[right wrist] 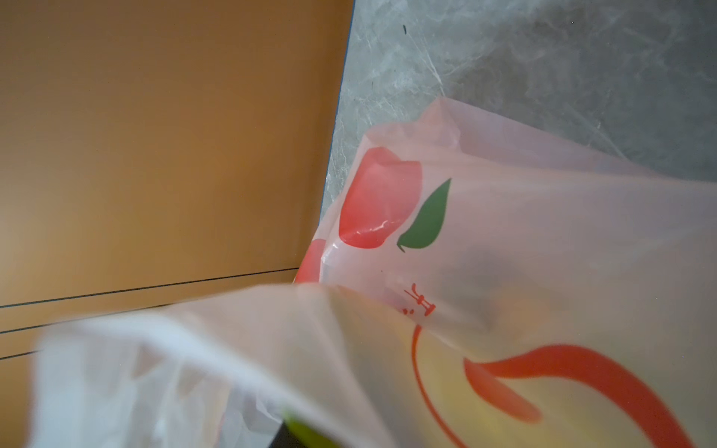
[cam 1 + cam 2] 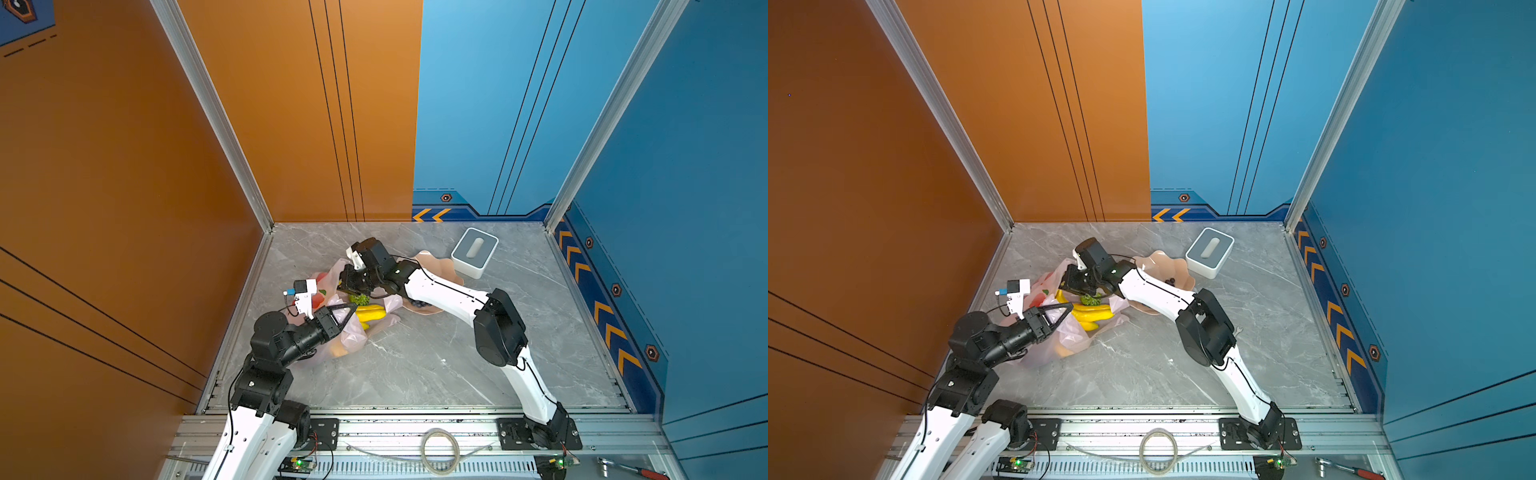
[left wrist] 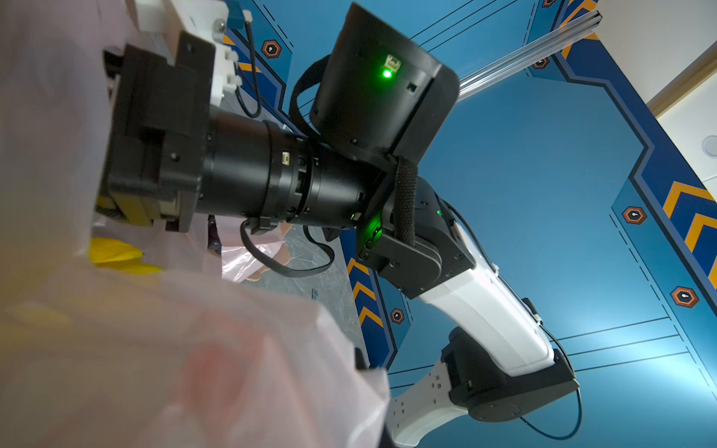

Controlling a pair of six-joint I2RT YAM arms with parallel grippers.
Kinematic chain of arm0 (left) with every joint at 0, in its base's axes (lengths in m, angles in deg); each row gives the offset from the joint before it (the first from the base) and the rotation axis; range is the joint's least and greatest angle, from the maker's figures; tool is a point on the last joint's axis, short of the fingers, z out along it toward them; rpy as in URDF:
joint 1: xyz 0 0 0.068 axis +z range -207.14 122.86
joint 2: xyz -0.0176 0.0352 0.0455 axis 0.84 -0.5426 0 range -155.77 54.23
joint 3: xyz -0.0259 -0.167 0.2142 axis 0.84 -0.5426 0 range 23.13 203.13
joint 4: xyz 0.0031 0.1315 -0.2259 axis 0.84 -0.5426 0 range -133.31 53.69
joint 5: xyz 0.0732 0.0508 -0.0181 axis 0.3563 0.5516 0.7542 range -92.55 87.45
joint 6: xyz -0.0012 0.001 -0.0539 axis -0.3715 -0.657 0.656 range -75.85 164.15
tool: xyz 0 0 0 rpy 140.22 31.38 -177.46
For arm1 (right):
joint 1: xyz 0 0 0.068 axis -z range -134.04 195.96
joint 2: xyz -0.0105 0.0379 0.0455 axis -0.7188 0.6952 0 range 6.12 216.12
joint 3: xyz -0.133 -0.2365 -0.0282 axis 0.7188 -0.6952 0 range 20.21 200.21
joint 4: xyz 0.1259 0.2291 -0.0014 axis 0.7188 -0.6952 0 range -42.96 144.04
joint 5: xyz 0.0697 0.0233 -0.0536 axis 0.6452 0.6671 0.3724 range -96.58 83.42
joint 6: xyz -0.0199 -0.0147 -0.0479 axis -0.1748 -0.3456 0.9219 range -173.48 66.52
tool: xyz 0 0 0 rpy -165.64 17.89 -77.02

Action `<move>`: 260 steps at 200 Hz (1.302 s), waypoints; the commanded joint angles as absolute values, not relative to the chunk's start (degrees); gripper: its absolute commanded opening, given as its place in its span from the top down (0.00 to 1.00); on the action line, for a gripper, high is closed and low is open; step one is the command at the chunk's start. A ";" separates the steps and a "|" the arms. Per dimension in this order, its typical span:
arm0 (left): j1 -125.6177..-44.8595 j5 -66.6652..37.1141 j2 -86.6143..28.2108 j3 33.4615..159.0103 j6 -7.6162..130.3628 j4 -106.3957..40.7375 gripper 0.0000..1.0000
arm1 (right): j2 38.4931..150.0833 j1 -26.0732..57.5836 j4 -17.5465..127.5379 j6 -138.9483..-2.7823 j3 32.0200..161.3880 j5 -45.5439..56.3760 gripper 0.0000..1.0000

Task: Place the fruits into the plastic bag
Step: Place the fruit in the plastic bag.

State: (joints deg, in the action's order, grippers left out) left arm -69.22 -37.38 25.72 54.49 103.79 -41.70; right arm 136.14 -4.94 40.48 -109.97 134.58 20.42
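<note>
1. Grey marble-patterned tabletop, enclosed by orange and blue wall panels.

2. Thin translucent pale-pink plastic bag printed with red peach shapes. It lies crumpled on the tabletop near the orange wall, mouth open toward the middle. Its film fills much of both wrist views.

3. Beige wavy-edged plate, just beside the bag and partly under the right arm.

4. White-grey rectangular box with a slot in its top, near the back wall beyond the plate.

5. Left end effector: fingers together at the tips, apparently pinching the bag's rim film beside the bananas.

6. Right end effector: lowered into the bag's mouth, directly over the green fruit. Whether its fingers are apart or together cannot be told.

7. Yellow glossy toy bananas, lying in the bag's mouth.

8. Orange-toned fruit, inside the bag, seen dimly through the film.

9. Green bumpy toy fruit, in the bag's mouth, touching the bananas.

10. Dark purple grape bunch, on the plate, outside the bag.
</note>
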 commanded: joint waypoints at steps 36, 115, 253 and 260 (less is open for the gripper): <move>-69.19 -34.38 25.65 54.73 102.53 -39.30 1.00 | 135.76 -7.53 41.03 -108.97 132.68 26.31 0.61; -68.30 -34.10 26.31 56.53 101.72 -40.35 1.00 | 135.16 -8.92 47.29 -113.58 132.15 33.95 0.37; -67.77 -34.64 27.00 56.64 101.54 -40.88 1.00 | 125.28 -4.39 41.38 -106.48 124.45 28.57 0.13; -67.73 -34.63 27.01 56.62 101.48 -40.95 1.00 | 125.30 -4.36 41.37 -106.43 124.54 28.57 0.12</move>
State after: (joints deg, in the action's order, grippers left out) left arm -68.30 -34.91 26.17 54.77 102.87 -41.59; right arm 126.63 -3.95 42.93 -108.00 124.85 29.19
